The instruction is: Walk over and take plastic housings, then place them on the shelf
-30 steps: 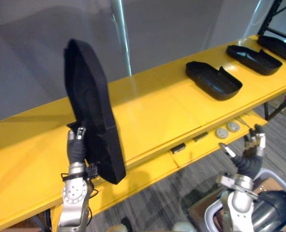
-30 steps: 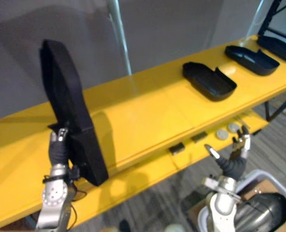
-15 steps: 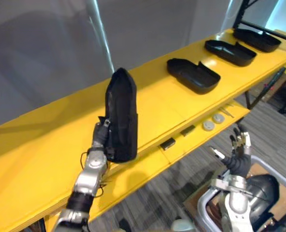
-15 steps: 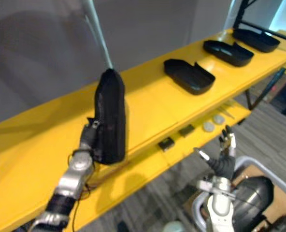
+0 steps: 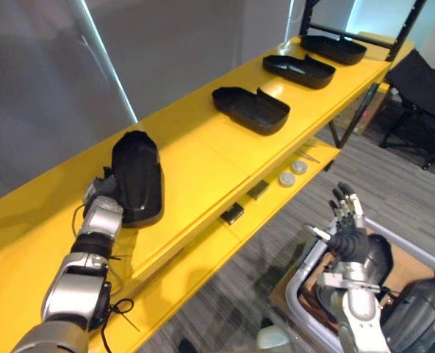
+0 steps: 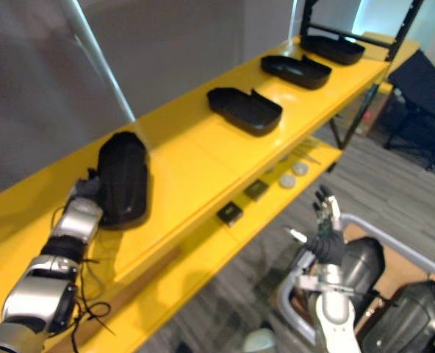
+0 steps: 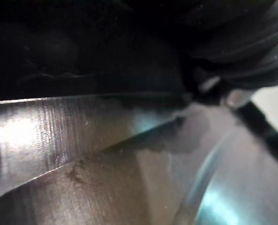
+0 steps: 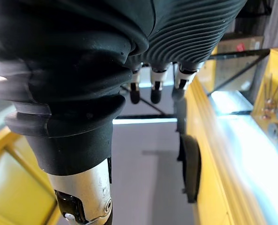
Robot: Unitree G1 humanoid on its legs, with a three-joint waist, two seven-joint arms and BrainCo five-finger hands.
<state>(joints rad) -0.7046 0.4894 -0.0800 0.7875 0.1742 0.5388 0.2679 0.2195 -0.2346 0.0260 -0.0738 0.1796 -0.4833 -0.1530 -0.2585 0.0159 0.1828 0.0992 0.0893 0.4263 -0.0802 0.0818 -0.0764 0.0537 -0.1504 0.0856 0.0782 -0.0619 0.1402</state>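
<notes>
left hand (image 5: 100, 197): reaches out over the yellow shelf and sits right against the near end of the housing. The fingers are tucked in at its edge and the wrist view just shows the housing pressed up close, so I honestly can't tell if it's gripping or has let go.
housing (image 5: 137, 175): big change here. A second ago it was standing upright in the left hand, half a second ago it was tipping over the shelf, and now it lies flat on the yellow top.
shelf (image 5: 195, 158): carries the housing's weight now, far as I can judge, so this one looks basically placed. All that's left is getting the hand clear.
next housing (image 5: 250, 110): lies flat further along, well apart from the new one.
third housing (image 5: 300, 70) and last housing (image 5: 333, 48): continue the row toward the far end. They look shifted compared to before, but that's the whole view swinging, not them moving.
lower ledge (image 5: 203, 250): holds small black blocks (image 5: 232, 215) and two round discs (image 5: 292, 173), none of them touched.
right hand (image 5: 346, 234): hangs low, out past the ledge above the floor, fingers straight and spread, holding nothing, same as a second ago.
chair (image 5: 423, 77): dark, off past the shelf's end.
</notes>
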